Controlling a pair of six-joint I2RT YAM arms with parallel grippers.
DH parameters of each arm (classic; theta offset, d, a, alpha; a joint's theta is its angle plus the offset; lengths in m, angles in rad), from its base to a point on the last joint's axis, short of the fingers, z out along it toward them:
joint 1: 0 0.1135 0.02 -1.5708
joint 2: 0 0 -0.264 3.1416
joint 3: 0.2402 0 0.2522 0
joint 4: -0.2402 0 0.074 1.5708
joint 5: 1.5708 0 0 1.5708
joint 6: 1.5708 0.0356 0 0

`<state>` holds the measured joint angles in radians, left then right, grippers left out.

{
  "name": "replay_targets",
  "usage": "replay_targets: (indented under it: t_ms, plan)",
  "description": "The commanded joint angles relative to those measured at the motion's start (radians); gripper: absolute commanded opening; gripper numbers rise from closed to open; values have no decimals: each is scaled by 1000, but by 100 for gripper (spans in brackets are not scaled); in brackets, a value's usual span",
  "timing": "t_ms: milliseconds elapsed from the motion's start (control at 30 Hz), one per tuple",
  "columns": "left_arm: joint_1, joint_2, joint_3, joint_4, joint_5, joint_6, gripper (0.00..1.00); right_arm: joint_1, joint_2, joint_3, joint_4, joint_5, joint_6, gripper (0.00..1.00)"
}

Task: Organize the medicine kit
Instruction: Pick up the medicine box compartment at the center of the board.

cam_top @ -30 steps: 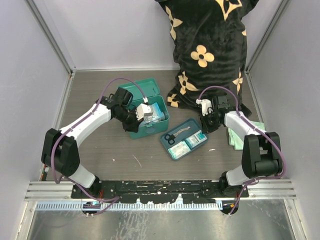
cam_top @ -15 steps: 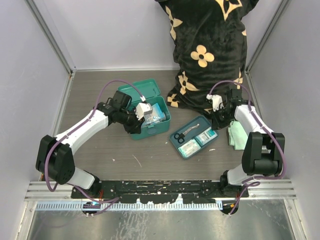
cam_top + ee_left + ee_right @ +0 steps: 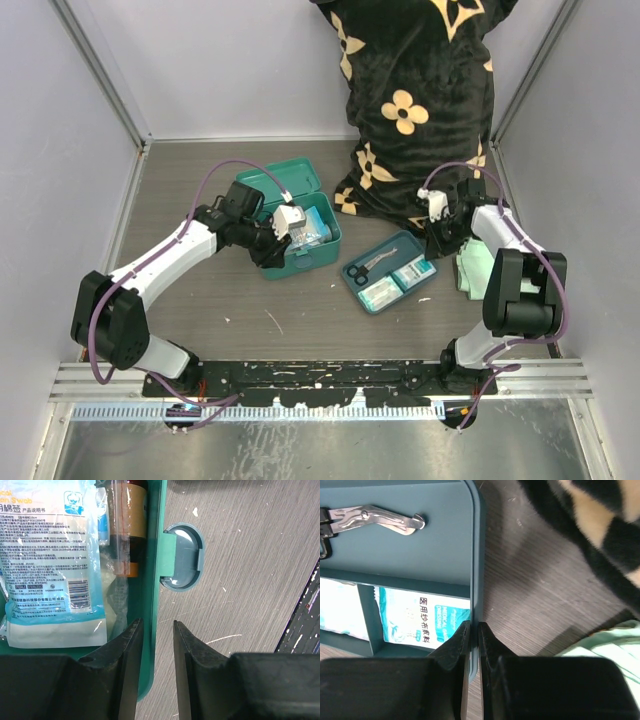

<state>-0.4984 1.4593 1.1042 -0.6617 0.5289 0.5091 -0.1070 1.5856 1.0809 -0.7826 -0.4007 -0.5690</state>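
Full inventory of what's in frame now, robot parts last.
kit: 1, teal-green, lid open, table centre-left
packet: 1, white-blue, in kit
bottle: 1, brown, in kit
tray: 1, dark teal, right of kit
scissors: 1, metal, in tray
tray packets: 2, white-blue, in tray
cloth: 1, pale green, right of tray
pillow: 1, black with beige flowers, back
table: 1, grey wood
left arm: 1, white-black, jaws open astride kit wall
right arm: 1, white-black, jaws shut on tray rim

Your kit (image 3: 308,260) is a teal-green plastic box with rounded corners, sitting upright left of centre on the table (image 3: 200,300). Its hinged lid (image 3: 282,180) stands open, leaning back. Its rounded latch (image 3: 182,556) juts unfastened from the front wall.
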Motion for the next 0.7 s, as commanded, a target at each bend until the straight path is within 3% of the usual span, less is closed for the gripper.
replay_targets:
  t_ms: [0,500,600,667]
  plan:
    - [-5,-10,9,36,25,1,32,1,2,-67,86,-54,18,2]
    - [-5,-10,2,37,10,2,36,2,-15,-179,169,-20,-61,24]
    - [-5,-13,-1,36,7,4,36,3,-11,-179,172,-13,-68,25]
    - [-5,-14,-2,37,6,4,36,3,-9,-176,172,-10,-67,20]
